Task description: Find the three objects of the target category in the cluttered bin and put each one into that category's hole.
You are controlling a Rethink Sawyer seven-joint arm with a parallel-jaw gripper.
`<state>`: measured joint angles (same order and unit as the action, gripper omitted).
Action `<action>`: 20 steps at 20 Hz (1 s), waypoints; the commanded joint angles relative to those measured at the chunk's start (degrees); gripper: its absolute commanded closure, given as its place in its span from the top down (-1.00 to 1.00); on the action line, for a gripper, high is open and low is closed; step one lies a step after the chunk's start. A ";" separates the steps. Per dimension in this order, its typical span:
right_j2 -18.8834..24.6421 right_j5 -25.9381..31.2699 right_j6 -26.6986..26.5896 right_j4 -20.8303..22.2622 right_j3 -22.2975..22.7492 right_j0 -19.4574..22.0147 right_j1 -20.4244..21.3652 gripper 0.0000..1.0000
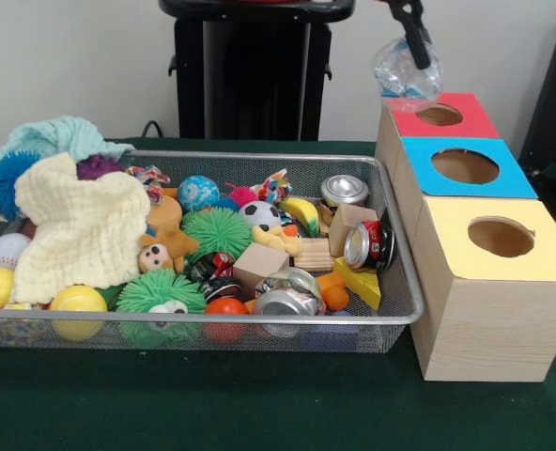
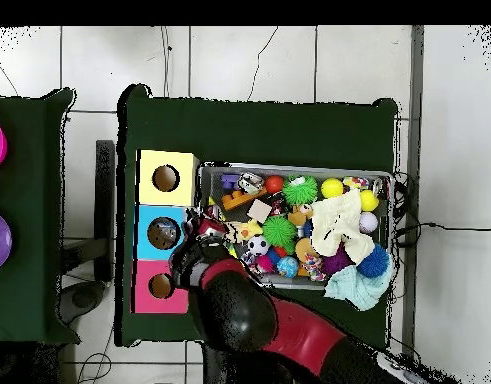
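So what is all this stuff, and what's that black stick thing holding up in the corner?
That black stick is the gripper, the hand of a robot arm. It seems to be holding a crumpled clear plastic thing near the blue box, but I can't tell how tightly. One picture is taken from across the table, facing the robot. The other looks straight down from above, where you see the big red and black arm. On the green table sits a wire bin full of toys: balls, a spiky green ball, squashed cans, wooden blocks and a cream cloth. Beside it are three wooden boxes, each with a round hole on top: red, blue and yellow.
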<state>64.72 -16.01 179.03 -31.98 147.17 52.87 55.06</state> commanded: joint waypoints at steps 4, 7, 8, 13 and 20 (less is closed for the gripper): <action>-6.23 -12.89 17.88 0.26 -6.09 -7.31 -8.72 -1.00; -6.36 -13.88 17.27 1.10 -6.44 -7.20 -10.26 -1.00; -6.39 -14.12 16.94 1.61 -6.43 -6.87 -10.91 -1.00; -7.77 -14.38 13.76 4.80 -6.89 -5.55 -14.73 -1.00; -10.78 -13.19 8.42 11.78 -8.33 -2.37 -20.96 -1.00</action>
<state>59.41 -25.61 179.03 -23.19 146.62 47.84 40.69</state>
